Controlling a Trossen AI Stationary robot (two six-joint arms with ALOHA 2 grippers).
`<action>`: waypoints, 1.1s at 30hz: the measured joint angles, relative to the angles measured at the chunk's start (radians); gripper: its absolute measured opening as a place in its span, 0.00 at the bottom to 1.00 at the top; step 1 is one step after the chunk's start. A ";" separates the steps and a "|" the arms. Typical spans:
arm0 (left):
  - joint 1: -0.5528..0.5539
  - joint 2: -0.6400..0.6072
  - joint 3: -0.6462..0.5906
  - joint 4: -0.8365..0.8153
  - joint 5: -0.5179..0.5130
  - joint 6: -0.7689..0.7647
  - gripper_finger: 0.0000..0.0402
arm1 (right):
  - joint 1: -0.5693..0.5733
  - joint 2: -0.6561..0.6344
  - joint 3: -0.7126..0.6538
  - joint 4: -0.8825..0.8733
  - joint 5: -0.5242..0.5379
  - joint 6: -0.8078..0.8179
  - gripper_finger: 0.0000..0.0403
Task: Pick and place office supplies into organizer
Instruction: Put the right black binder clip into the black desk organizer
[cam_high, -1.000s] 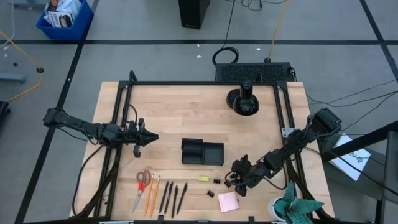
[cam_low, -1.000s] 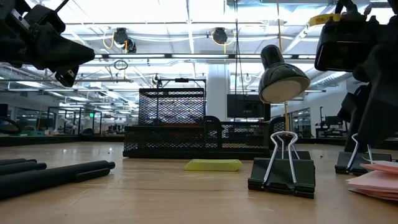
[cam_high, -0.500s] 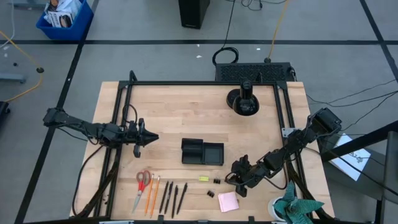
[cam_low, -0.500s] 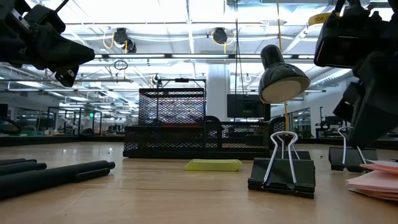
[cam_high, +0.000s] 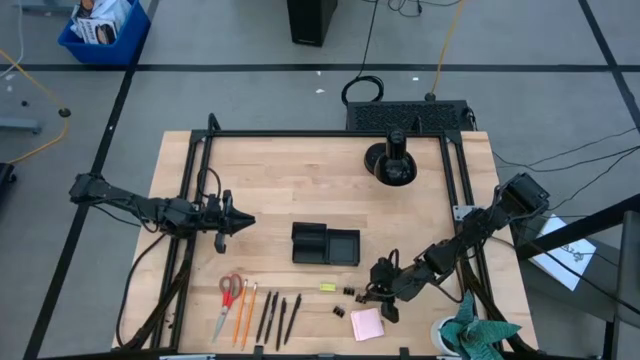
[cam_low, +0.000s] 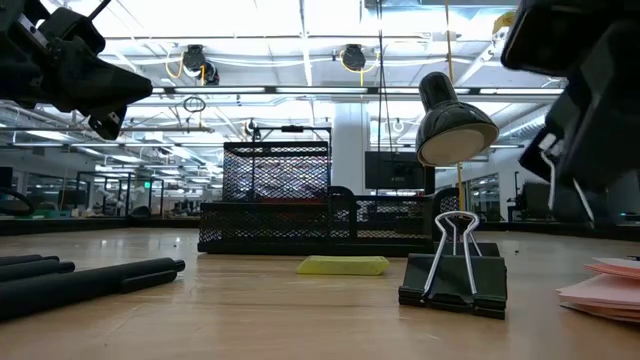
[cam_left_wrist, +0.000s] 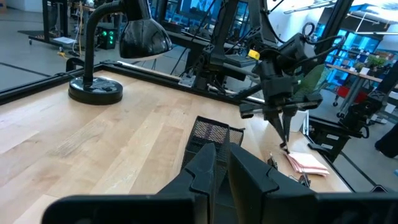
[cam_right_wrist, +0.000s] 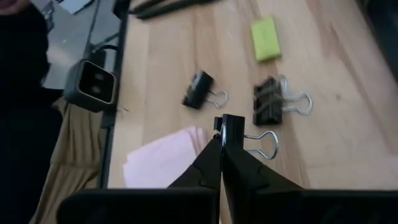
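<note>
Organizer (cam_high: 325, 244), the black mesh two-compartment tray, sits mid-counter and looks empty from above, so nothing is filed yet as far as I can tell.

One binder clip (cam_right_wrist: 239, 132) is clamped in the right claw (cam_right_wrist: 221, 146), fingers together on the clip body, wire loops sticking out. In the low view no clip shows resting on the wood under that claw, so the clip seems lifted off the counter (cam_high: 290, 180). That's item 1, in hand but not delivered.

Left to do:
- 2 more clips (cam_right_wrist: 199, 91) on the wood, near the yellow piece (cam_right_wrist: 265, 29)
- pink sticky-note pad (cam_high: 367, 323), just beside the right claw
- red-handled scissors (cam_high: 229, 293), orange pencils (cam_high: 245, 311), dark pens (cam_high: 277, 318) in a row at the near edge

Left claw (cam_high: 240, 222) hangs over the counter's left part, fingers together w/ nothing in them, well apart from the tray.

Room: the wood btwn right claw and tray is bare except for the yellow piece and one clip, so the path looks open. Supplies lie near the counter's near edge; the desk lamp (cam_high: 391, 162) stands at the far side, out of the way.
</note>
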 joint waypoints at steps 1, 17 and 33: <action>0.000 0.000 0.000 0.000 0.000 0.000 0.11 | 0.000 -0.006 0.000 0.005 0.000 -0.016 0.00; 0.000 0.000 0.000 -0.018 0.000 0.016 0.11 | -0.093 -0.024 0.372 -0.374 0.233 -0.595 0.00; 0.000 0.000 0.000 -0.017 -0.009 0.033 0.11 | -0.195 0.160 0.427 -0.202 0.267 -0.843 0.00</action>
